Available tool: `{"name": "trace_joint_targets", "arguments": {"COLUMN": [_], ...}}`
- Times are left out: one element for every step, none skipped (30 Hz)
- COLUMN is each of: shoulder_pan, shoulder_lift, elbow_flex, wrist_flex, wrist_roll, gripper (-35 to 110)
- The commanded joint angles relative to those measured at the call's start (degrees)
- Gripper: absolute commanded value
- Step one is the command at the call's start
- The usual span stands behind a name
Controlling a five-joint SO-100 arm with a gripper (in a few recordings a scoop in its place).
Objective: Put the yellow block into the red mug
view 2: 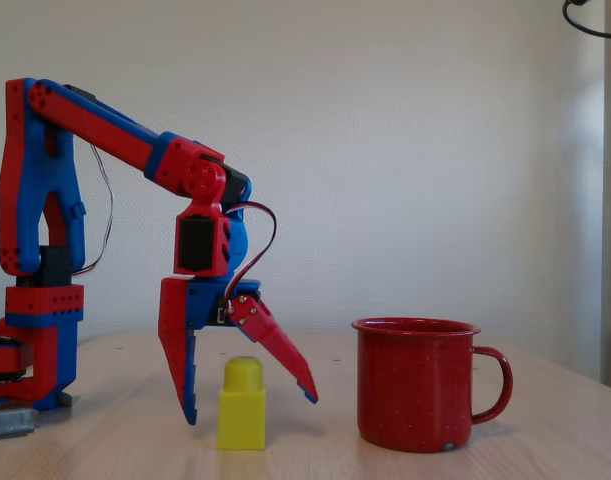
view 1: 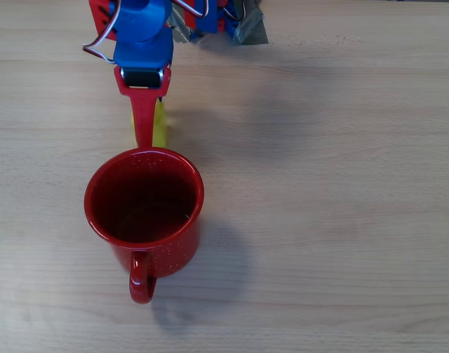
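One yellow block (view 2: 242, 405) between spread pincer (view 2: 250, 408) fingers, one red mug (view 2: 417, 385).

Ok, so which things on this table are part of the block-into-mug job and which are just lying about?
Part of the job:
- small yellow plastic brick with a round stud
- glossy red speckled enamel mug
- red and blue gripper, fingers open around the brick

Just lying about:
- grey tape at the arm's base
- wooden table
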Motion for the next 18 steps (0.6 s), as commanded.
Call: {"name": "trace_joint_targets", "arguments": {"shoulder_pan": [-0.2,-0.3,-0.4,-0.4,-0.4,-0.4,-0.4,-0.4,-0.4,-0.4,-0.4,-0.4,-0.4,-0.3,-0.2,0.0,0.0,0.1], "shoulder_lift": [1.8,1.7,1.6,1.5,1.4,1.4,1.4,1.4,1.3,1.2,1.1,1.1,1.1,1.1,1.1,1.1,1.1,1.1], "elbow_flex": [-0.7,-0.7,-0.7,-0.8,-0.8,-0.8,-0.8,-0.8,-0.8,-0.8,-0.8,-0.9,-1.0,-1.0,-1.0,-1.0,-1.1,-1.1], "wrist_flex": [-1.5,-1.9,-2.3,-2.5,-2.9,-3.3,-3.8,-4.0,-4.2,-4.3,-4.6,-4.7,-5.0,-5.5,-5.9,-6.2,-6.2,-6.3], "wrist_roll": [-0.2,-0.2,-0.2,-0.2,-0.2,-0.2,-0.1,-0.1,-0.1,-0.1,-0.1,-0.1,0.2,0.4,0.6,0.6,0.6,0.6], "gripper": [45,45,44,43,42,42,41,40,38,36,32,27,21,14,8,6,5,4]}}
